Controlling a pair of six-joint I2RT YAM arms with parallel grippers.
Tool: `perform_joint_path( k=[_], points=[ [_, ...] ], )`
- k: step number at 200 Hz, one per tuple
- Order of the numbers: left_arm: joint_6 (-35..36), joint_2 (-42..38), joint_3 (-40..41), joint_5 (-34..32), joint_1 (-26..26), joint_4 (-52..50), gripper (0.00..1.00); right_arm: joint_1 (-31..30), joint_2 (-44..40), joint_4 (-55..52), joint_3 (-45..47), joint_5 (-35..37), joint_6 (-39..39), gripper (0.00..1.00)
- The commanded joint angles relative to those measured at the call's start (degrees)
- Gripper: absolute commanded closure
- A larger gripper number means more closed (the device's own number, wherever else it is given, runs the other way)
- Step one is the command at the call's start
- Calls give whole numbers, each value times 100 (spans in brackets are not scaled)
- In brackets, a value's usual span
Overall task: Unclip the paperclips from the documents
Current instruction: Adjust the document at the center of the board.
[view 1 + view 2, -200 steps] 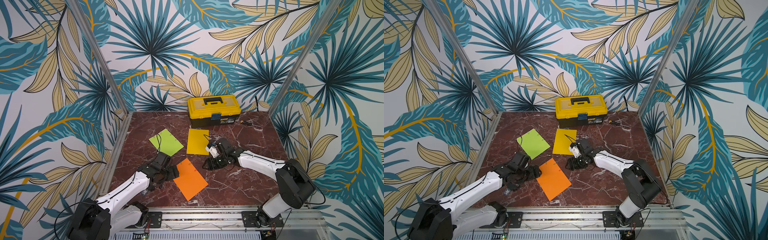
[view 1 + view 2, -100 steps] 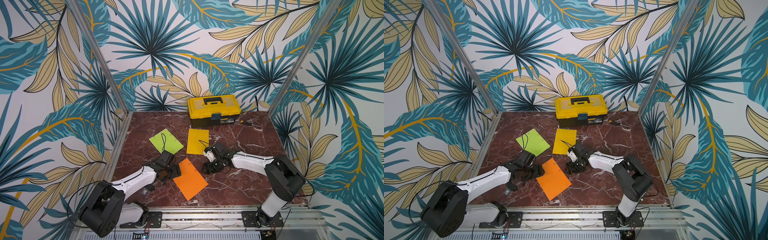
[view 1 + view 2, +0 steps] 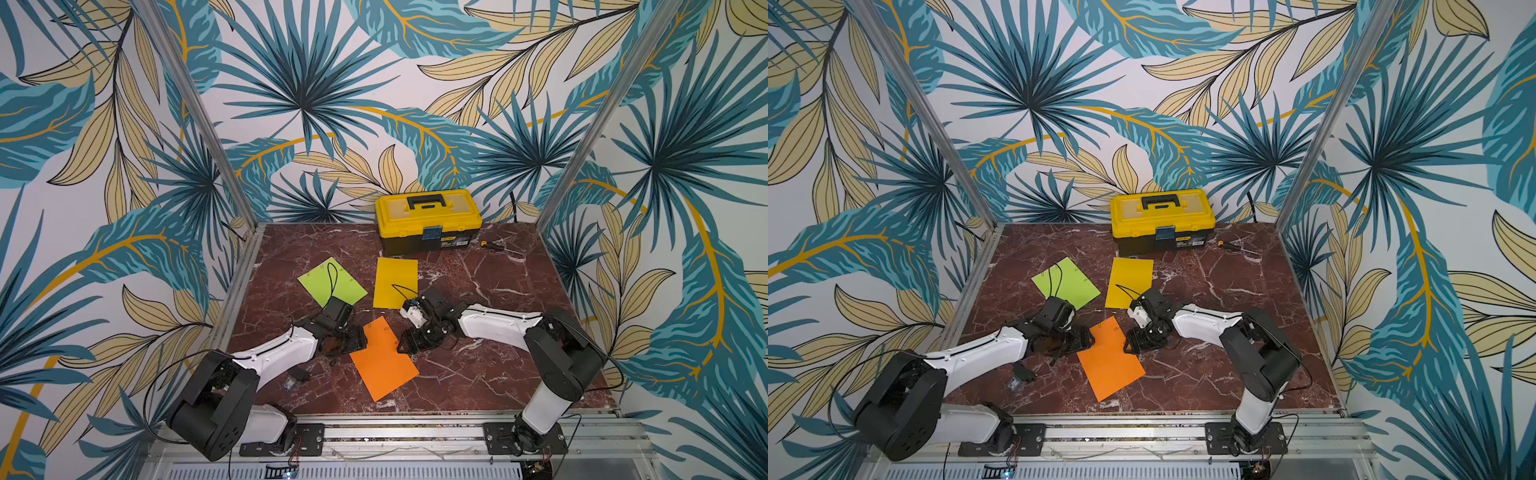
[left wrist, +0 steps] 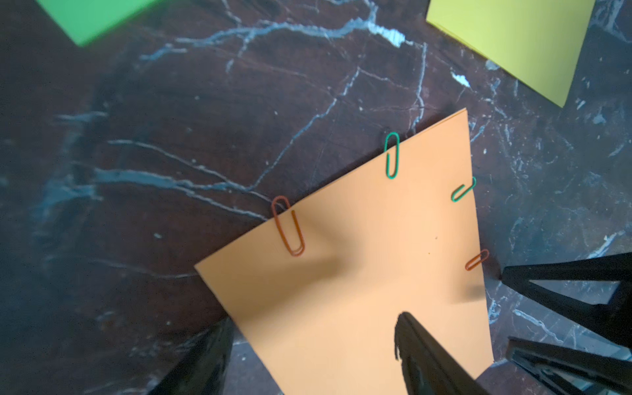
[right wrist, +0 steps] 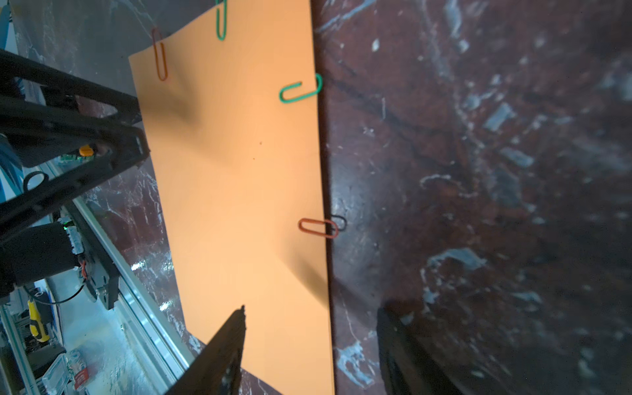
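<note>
- Right now the orange sheet [image 3: 382, 361] is lying flat on the marble table [image 3: 478, 291], between the two arms.
- Four paperclips are sitting on its edges. The left wrist view is showing a red paperclip [image 4: 289, 227] and a green paperclip [image 4: 392, 155] on one edge, and two more on the next.
- The left claw [image 4: 314, 321] is hanging low at a corner with jaws apart and one finger [image 4: 427, 352] over the paper, clamping nothing.
- The right claw [image 5: 314, 307] is hovering with jaws apart, straddling the opposite edge just short of a red clip [image 5: 318, 227].
- The green sheet [image 3: 330, 282] and yellow sheet [image 3: 395, 282] are lying farther back, near the toolbox [image 3: 428, 220].
</note>
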State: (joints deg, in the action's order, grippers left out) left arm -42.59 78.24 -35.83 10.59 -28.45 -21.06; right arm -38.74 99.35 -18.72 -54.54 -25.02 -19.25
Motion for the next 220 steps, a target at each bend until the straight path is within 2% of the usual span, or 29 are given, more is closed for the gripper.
perform_joint_path(
  k=[1, 122, 146, 182, 220],
  points=[
    [120, 178, -18, 303, -98, -82, 24, -77, 18, -378, 185, -120, -2, 37],
    [385, 1073, -717, 659, -570, 128, 25, -115, -872, -185, 1098, -215, -632, 37],
    [430, 1165, -849, 694, -615, 129, 25, -125, -963, -202, 1104, -135, -701, 37],
    [471, 1166, -934, 727, -627, 124, 26, 6, -1242, -550, 962, 427, -667, 37],
    [624, 1006, -982, 329, -580, -267, 25, 354, -1132, -720, 630, 588, -668, 37]
  ],
)
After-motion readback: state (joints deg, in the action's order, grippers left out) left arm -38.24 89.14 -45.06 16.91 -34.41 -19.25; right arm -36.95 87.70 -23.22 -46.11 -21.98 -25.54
